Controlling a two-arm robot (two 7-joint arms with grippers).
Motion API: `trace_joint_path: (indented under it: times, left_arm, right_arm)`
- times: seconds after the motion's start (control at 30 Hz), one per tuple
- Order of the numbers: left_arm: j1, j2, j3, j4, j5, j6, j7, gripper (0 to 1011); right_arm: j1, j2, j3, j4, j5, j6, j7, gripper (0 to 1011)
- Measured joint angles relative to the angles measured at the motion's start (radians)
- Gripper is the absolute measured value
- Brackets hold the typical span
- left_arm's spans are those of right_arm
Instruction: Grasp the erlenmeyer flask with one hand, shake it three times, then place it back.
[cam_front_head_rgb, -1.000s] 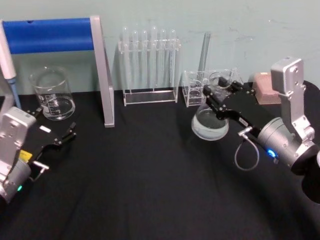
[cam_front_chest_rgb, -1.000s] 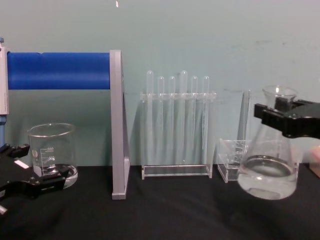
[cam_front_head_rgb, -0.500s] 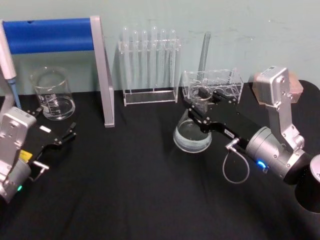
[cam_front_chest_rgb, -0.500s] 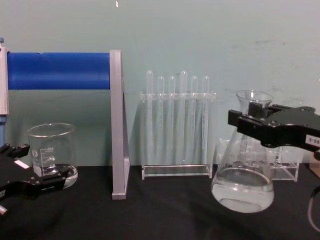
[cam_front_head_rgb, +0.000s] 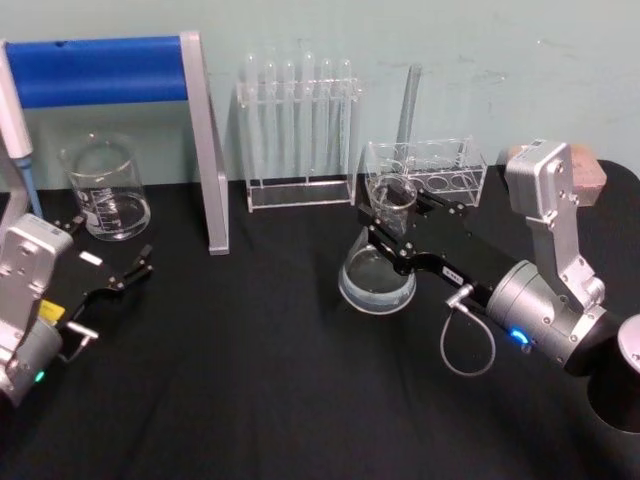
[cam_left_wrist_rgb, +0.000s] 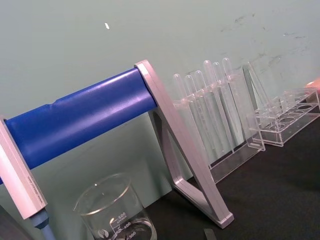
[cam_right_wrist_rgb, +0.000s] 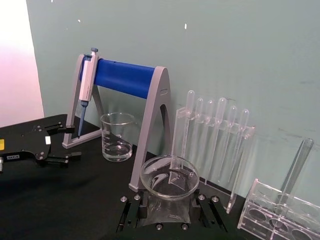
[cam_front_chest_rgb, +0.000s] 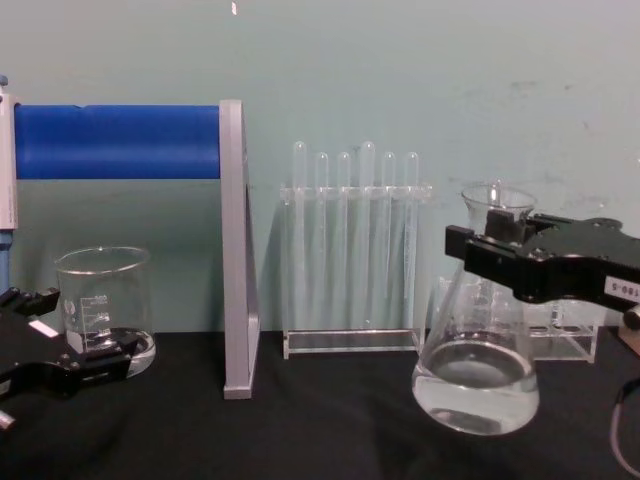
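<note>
The erlenmeyer flask (cam_front_head_rgb: 378, 272) is clear glass with a little liquid in its wide base. It hangs slightly tilted at the centre right of the black table (cam_front_head_rgb: 260, 380). My right gripper (cam_front_head_rgb: 393, 213) is shut on its narrow neck just under the lip. From the chest view the flask (cam_front_chest_rgb: 476, 385) sits low over the tabletop, and the black jaws of the right gripper (cam_front_chest_rgb: 492, 256) cross the neck. I cannot tell whether the base touches the table. The right wrist view looks down into the flask mouth (cam_right_wrist_rgb: 169, 176). My left gripper (cam_front_head_rgb: 112, 274) rests open at the left, near the beaker.
A glass beaker (cam_front_head_rgb: 105, 190) stands at the back left beside a blue-barred pipette stand (cam_front_head_rgb: 100, 70). A rack of test tubes (cam_front_head_rgb: 298, 130) and a small clear rack (cam_front_head_rgb: 425, 170) line the back wall. A pinkish block (cam_front_head_rgb: 592, 172) lies at the far right.
My right gripper has carried the flask leftward, away from the small clear rack toward the table's middle. The left arm has not moved.
</note>
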Motion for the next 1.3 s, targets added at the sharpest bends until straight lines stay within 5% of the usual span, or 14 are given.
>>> trace_joint_path:
  times: [1.3]
  left_arm:
    - [0.0, 0.0, 0.0, 0.0, 0.0, 0.0, 0.0, 1001]
  right_arm:
    - [-0.018, -0.007, -0.038, 0.061, -0.023, -0.003, -0.011, 449]
